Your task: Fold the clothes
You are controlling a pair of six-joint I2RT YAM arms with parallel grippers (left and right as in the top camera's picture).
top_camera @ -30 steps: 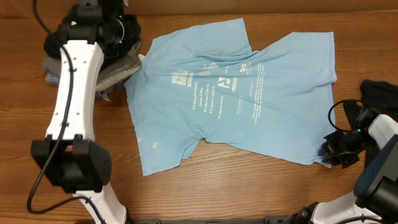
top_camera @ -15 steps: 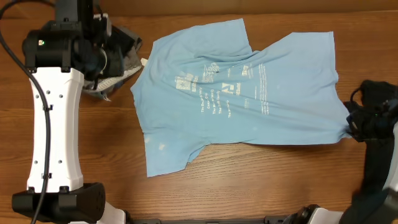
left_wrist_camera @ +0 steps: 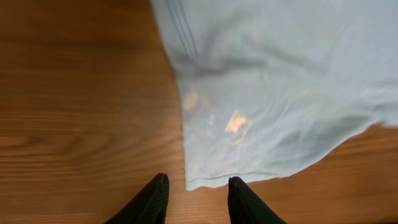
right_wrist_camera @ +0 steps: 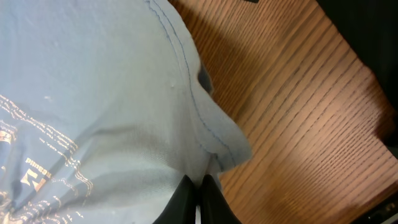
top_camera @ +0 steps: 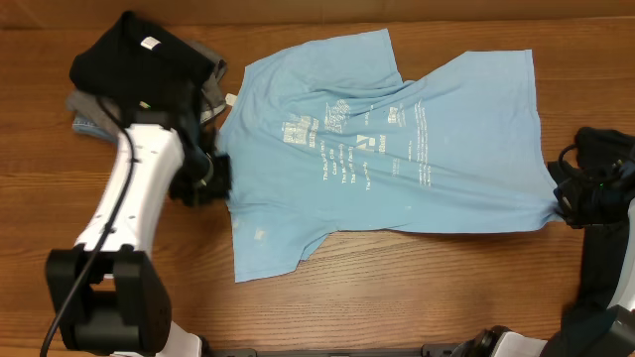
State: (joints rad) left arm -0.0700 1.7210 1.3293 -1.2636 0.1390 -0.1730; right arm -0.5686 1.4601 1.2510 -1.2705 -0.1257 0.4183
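One light blue T-shirt [top_camera: 397, 149] lay spread out in the middle of the counter [top_camera: 417, 288]. The right claw [right_wrist_camera: 198, 186] was clamped on its hem near the right edge. The left claw [left_wrist_camera: 198, 180] had its fingers apart at the shirt's corner nearer the left edge. A pile of clothes [top_camera: 139, 64], dark on top, sat in the far left corner, touching the shirt.

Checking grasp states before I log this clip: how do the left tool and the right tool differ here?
The left tool has its fingers apart, while the right tool is pinched shut. The left tool holds nothing, with a corner of the light blue T-shirt just beyond its fingertips. The right tool grips the shirt's hem. Each is at the shirt edge on its own side. Both are at the same shirt on the wooden table.
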